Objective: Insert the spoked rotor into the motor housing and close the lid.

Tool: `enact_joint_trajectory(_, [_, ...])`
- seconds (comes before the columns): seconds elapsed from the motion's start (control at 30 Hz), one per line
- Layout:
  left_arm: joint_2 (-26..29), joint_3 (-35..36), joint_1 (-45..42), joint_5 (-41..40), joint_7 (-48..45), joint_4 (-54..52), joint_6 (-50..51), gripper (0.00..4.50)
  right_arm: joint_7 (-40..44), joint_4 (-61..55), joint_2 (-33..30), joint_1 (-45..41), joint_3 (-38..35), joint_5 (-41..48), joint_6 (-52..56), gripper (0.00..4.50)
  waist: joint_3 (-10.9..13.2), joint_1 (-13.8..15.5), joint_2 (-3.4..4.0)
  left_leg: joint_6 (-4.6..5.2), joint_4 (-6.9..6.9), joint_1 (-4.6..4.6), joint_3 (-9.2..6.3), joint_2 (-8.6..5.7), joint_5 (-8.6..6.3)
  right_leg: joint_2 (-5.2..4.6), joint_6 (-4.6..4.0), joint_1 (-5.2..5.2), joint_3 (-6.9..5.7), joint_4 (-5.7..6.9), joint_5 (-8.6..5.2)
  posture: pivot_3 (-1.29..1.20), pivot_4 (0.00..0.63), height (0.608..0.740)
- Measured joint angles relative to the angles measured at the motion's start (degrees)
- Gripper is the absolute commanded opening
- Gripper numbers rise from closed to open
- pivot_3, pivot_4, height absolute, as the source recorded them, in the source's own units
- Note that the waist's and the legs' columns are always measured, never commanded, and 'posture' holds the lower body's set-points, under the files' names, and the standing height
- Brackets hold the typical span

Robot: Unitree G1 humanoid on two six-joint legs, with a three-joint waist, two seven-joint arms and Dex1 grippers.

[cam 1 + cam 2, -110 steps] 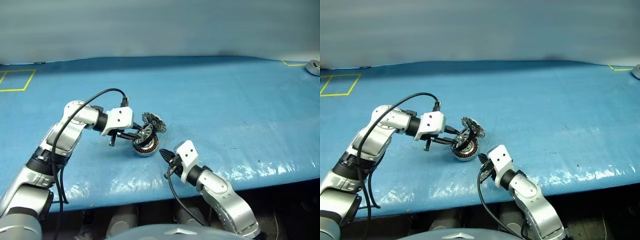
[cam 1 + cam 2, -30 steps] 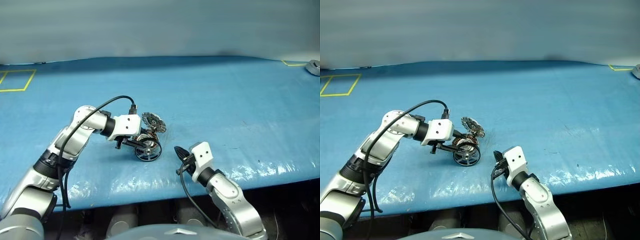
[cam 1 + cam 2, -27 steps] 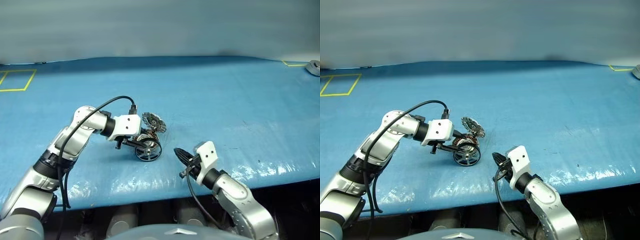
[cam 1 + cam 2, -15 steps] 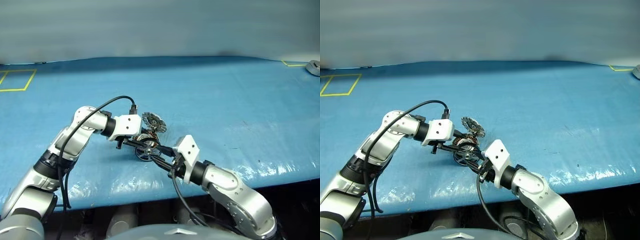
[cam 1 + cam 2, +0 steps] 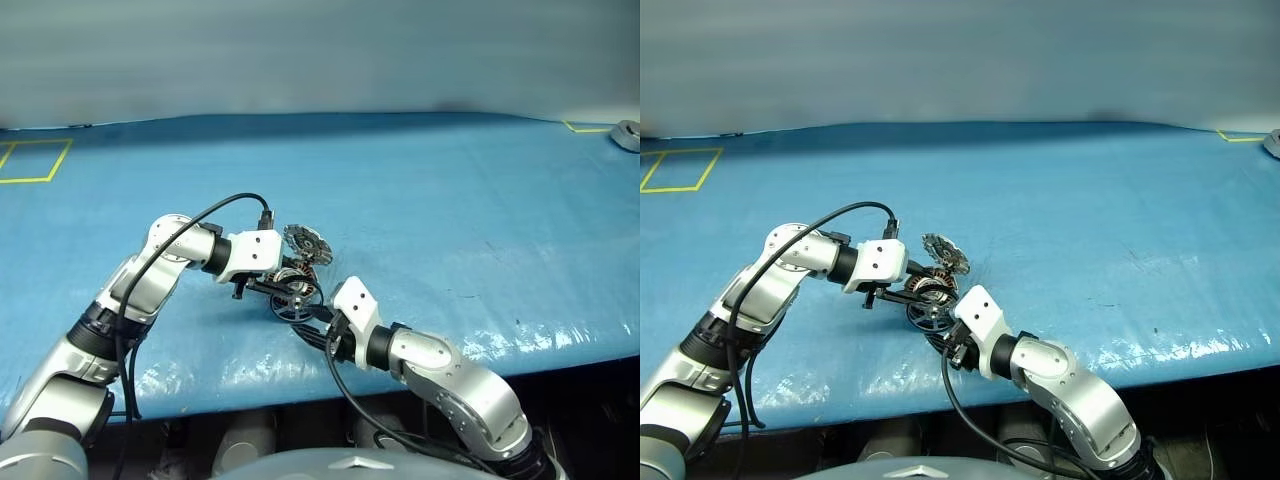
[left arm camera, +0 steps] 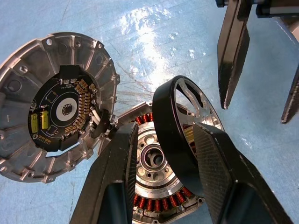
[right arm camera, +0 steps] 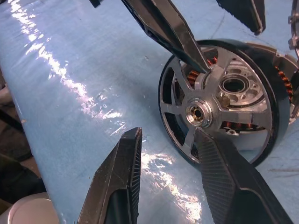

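Observation:
The spoked rotor (image 7: 219, 109), silver with a black rim, stands on edge, leaning into the motor housing (image 6: 156, 198), whose copper windings show behind it. My left gripper (image 6: 161, 140) is part open across both: one finger is outside the housing, the other on the rotor's outer face. The lid (image 6: 56, 100) hangs open beside the housing, circuit side showing. My right gripper (image 7: 168, 133) is open just in front of the rotor's face, nothing between its fingers (image 6: 233, 51). In the head view the rotor (image 5: 296, 305) sits between both grippers.
Everything rests on a blue sheet (image 5: 450, 200) over the table, whose front edge runs just behind my right arm. A yellow tape square (image 5: 35, 160) marks the far left. A grey object (image 5: 627, 133) lies at the far right edge.
My right gripper swung left, in toward the rotor, and its fingers went from shut to open. The left arm moved a little to the right. In the oldest frames the housing's windings were uncovered.

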Motion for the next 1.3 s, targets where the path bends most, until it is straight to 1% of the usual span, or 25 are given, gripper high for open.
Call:
enact_joint_trajectory(0.3, [-0.01,0.00,-0.01,0.00,0.01,0.00,-0.05,1.90,-3.35,1.53,1.92,-0.49,-0.02,-2.40,-0.05,1.89,0.00,-0.02,0.00,0.00,0.00,0.01,0.00,0.00,0.00,0.00,0.01,0.00,0.00,0.02,0.00,0.00,0.150,0.740])
enact_joint_trajectory(0.4, [-0.05,0.00,-0.01,-0.01,0.01,0.00,-0.12,1.90,-3.36,1.51,1.79,-0.45,-0.14,-2.65,-0.06,2.46,0.00,-0.03,0.00,0.00,0.00,0.02,0.00,0.01,0.00,0.01,0.01,0.00,0.00,0.02,0.01,0.00,0.150,0.740])
enact_joint_trajectory(0.5, [-0.13,0.00,-0.03,-0.01,0.07,0.00,-0.21,1.90,-4.04,1.51,1.85,-0.43,-0.27,-3.22,-0.08,3.38,0.00,-0.03,0.00,0.00,0.00,0.02,0.00,0.01,0.00,0.01,0.01,0.00,0.00,0.02,0.00,0.00,0.150,0.740])
enact_joint_trajectory(0.97, [-0.20,-0.02,-0.03,0.01,0.39,0.00,-0.26,1.90,-5.71,1.53,2.17,-0.84,0.46,-7.61,-1.70,3.38,0.00,-0.02,0.00,0.00,0.00,0.01,0.00,0.01,0.00,0.01,0.01,-0.01,0.00,0.01,0.00,0.00,0.150,0.740])
enact_joint_trajectory(1.3, [-0.53,-0.02,-0.02,-0.25,0.45,0.00,-0.06,1.90,-5.54,3.47,0.53,-3.27,5.37,-13.64,-3.48,3.38,0.00,-0.02,0.00,0.00,0.00,0.00,0.00,0.00,0.00,0.01,0.01,-0.01,0.00,0.01,0.00,0.00,0.150,0.740])
